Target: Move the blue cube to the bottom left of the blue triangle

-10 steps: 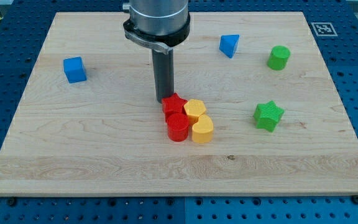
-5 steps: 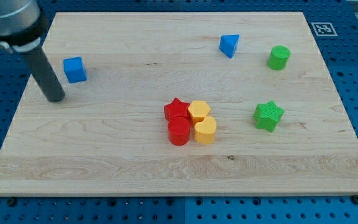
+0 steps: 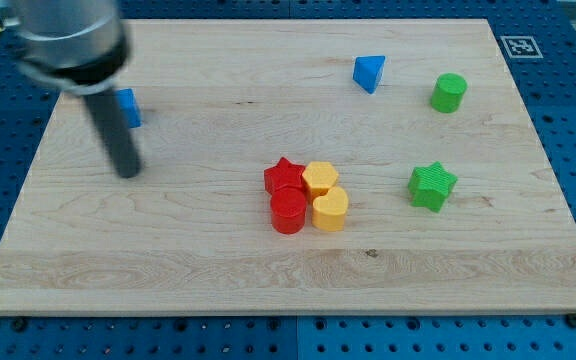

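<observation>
The blue cube [image 3: 130,107] sits near the board's upper left, partly hidden behind my rod. The blue triangle [image 3: 369,72] sits near the view's top, right of centre, far from the cube. My tip [image 3: 128,173] sweeps low over the board just below the blue cube, a short gap away from it. The rod is motion-blurred.
A red star [image 3: 285,176], a red cylinder [image 3: 288,211], a yellow hexagon [image 3: 319,179] and a yellow heart-shaped block [image 3: 329,209] cluster at mid-board. A green cylinder [image 3: 449,92] and a green star [image 3: 432,186] stand at the right. The wooden board [image 3: 288,280] lies on a blue pegboard.
My tip swept from beside the red star far left past the blue cube, then came back slightly right and down, now below the cube. No block has clearly moved.
</observation>
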Robot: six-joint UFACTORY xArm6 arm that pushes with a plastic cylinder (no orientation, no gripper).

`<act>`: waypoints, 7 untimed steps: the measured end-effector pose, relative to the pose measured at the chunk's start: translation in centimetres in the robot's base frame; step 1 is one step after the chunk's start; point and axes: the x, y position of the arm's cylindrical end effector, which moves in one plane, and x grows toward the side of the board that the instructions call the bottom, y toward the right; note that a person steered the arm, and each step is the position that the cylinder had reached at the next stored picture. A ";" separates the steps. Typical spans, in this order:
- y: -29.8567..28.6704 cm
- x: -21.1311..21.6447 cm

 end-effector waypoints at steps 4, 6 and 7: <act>6.2 -12.3; 7.9 -14.0; -0.2 -13.8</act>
